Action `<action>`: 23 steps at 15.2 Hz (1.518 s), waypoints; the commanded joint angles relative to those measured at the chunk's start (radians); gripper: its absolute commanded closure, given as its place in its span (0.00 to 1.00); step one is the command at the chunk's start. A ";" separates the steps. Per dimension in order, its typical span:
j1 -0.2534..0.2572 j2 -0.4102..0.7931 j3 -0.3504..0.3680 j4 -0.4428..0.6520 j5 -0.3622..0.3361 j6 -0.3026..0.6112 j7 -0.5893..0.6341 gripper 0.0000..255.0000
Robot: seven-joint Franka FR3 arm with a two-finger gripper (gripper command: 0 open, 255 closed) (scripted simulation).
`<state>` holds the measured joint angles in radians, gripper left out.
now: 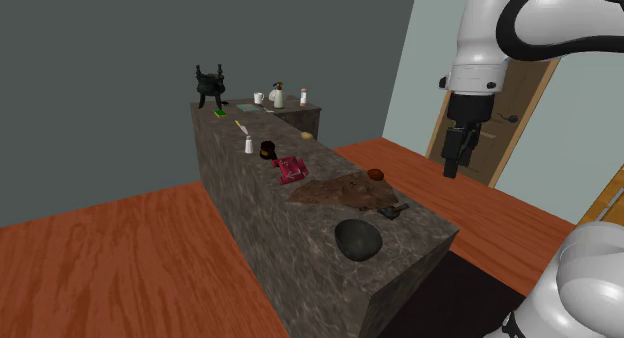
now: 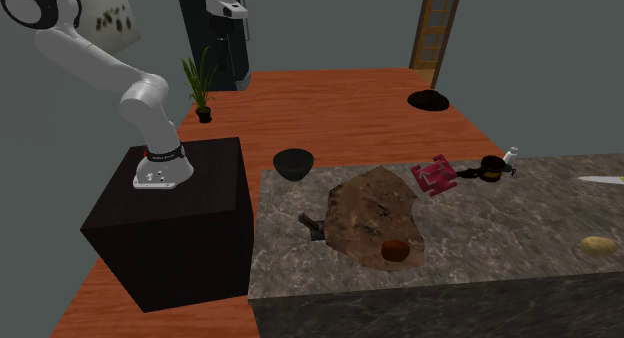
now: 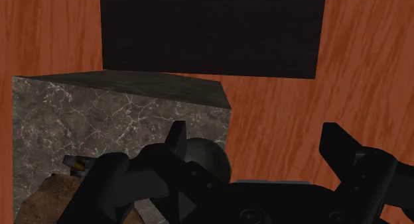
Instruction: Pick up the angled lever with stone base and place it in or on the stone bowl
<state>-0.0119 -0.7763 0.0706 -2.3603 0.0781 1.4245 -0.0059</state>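
Upper right of the shoulder view, the open claw [image 1: 453, 166] hangs empty; lower centre, the lever [image 1: 393, 212] lies near the bowl [image 1: 358, 238] on the tabletop [image 1: 335, 164].

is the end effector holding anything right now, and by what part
Nothing is held. The end effector hangs open in the air with nothing between its fingers, and the lever lies on the counter near the bowl.

My shoulder camera sights along the counter [image 1: 420, 226] from its bowl [image 1: 358, 238] end; the second crosses that end, nearer; the wrist looks down there.
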 commanded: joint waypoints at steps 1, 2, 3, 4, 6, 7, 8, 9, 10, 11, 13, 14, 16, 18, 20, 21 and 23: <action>0.000 0.000 0.000 0.000 0.000 0.000 0.000 0.00; -0.007 0.009 -0.011 -0.019 -0.010 0.030 -0.012 0.00; -0.014 0.019 -0.023 -0.037 -0.020 0.061 -0.024 0.00; -0.021 0.031 -0.034 -0.053 -0.030 0.092 -0.036 0.00; -0.035 0.059 -0.058 -0.082 -0.049 0.154 -0.059 0.00; -0.043 0.076 -0.070 -0.095 -0.058 0.186 -0.070 0.00; -0.050 0.093 -0.082 -0.107 -0.067 0.218 -0.081 0.00; -0.057 0.112 -0.093 -0.117 -0.076 0.250 -0.092 0.00; -0.065 0.133 -0.105 -0.126 -0.084 0.282 -0.103 0.00; -0.072 0.155 -0.117 -0.133 -0.091 0.315 -0.113 0.00; -0.086 0.203 -0.141 -0.144 -0.105 0.380 -0.135 0.00; -0.093 0.228 -0.153 -0.147 -0.111 0.412 -0.145 0.00; -0.106 0.284 -0.177 -0.150 -0.122 0.476 -0.167 0.00; -0.118 0.343 -0.200 -0.147 -0.129 0.539 -0.189 0.00; -0.128 0.407 -0.224 -0.138 -0.133 0.600 -0.211 0.00; -0.133 0.440 -0.236 -0.131 -0.133 0.630 -0.223 0.00; -0.142 0.509 -0.258 -0.114 -0.129 0.687 -0.248 0.00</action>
<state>-0.1486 -0.3096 -0.1739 -2.4846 -0.0528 2.0751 -0.2386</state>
